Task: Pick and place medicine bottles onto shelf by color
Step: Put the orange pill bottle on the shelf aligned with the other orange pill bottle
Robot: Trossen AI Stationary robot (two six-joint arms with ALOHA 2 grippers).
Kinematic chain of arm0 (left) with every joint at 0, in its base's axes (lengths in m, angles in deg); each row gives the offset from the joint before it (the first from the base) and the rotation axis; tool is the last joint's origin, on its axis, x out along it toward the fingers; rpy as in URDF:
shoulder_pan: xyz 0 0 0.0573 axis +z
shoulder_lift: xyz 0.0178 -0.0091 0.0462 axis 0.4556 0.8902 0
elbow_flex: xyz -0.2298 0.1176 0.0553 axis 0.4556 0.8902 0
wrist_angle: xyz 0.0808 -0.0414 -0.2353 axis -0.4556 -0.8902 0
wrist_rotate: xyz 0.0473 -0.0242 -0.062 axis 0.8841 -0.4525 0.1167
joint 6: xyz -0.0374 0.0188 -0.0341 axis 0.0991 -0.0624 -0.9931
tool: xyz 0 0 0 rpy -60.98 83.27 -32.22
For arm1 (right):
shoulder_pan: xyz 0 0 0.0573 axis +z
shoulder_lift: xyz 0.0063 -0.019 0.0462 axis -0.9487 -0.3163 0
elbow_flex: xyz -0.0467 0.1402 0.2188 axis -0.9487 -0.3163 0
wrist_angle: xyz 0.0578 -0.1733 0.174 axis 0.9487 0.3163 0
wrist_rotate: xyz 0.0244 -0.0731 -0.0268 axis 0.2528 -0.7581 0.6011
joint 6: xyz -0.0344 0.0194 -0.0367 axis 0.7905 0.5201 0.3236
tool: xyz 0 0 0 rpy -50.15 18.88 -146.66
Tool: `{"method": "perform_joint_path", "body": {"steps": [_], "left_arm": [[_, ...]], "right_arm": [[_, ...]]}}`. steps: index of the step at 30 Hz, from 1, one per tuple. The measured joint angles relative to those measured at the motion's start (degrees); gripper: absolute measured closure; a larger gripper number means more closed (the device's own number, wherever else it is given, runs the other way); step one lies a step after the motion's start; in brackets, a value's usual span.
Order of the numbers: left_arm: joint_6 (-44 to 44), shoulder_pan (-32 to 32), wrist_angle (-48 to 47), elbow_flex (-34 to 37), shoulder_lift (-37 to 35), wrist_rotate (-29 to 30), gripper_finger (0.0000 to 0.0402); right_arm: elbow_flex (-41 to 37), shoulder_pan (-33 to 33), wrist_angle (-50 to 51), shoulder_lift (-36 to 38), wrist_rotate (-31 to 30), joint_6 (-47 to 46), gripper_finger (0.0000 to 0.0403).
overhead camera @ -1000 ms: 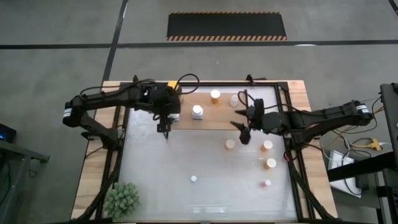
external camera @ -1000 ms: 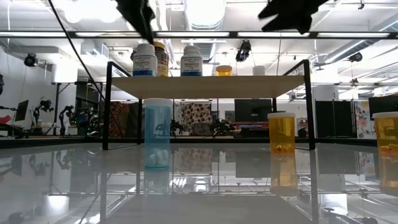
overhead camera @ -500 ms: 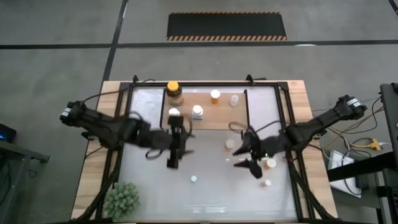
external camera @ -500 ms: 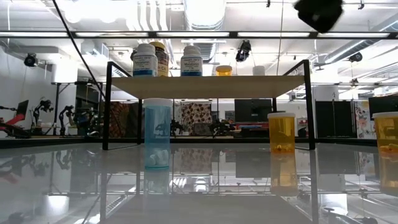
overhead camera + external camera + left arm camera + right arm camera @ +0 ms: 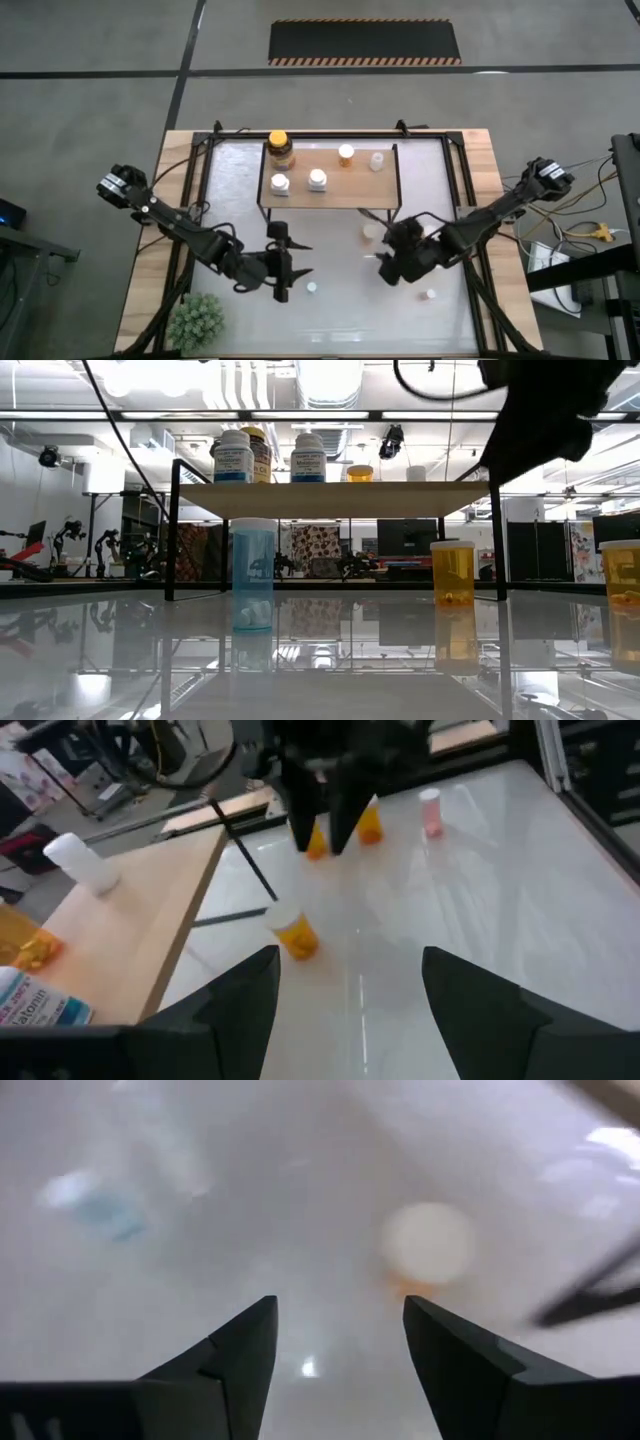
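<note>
The shelf (image 5: 335, 192) stands at the table's far middle and bears the amber jar (image 5: 279, 148), two white bottles (image 5: 280, 184) (image 5: 317, 180), an orange pale-capped one (image 5: 346, 154) and a pale one (image 5: 377, 161). On the glossy top stand an orange bottle (image 5: 371, 231), a pale blue bottle (image 5: 312, 287) and a tiny pale one (image 5: 431, 295). My left gripper (image 5: 295, 260) hovers open just left of the blue bottle, pointing toward the table's right. My right gripper (image 5: 388, 265) hovers open near the orange bottle (image 5: 428, 1245), slanting down. Neither holds anything.
A green bushy plant (image 5: 195, 320) sits at the near left corner. My right arm hides part of the table's right half. In the left wrist view two more orange bottles (image 5: 370, 825) (image 5: 316, 842) stand behind my right gripper (image 5: 330, 800). Black frame rails (image 5: 470, 230) border the top.
Both arms have swung away from the shelf toward the table's near edge and come down. My left gripper went from the shelf's left end to beside the blue bottle and now points to the right. My right gripper went from the shelf's right end past the orange bottle.
</note>
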Motion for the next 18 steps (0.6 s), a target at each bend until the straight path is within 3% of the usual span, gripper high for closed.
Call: {"method": "perform_joint_path", "body": {"steps": [3, 10, 18], "left_arm": [[0.23, 0.02, 0.63, -0.04, -0.39, 1.50, 0.0173], [4.13, 0.00, 0.72, -1.56, -1.35, 6.01, 0.0173], [7.52, 0.02, 0.58, -1.52, -2.92, 8.05, 0.0173]], "right_arm": [[0.37, -0.12, 2.35, -2.21, -3.80, -4.93, 0.0199], [0.43, -1.34, -4.08, -8.66, -8.04, -4.60, 0.0196], [0.43, -2.54, -4.18, -13.05, -13.83, -9.99, 0.0151]]}}
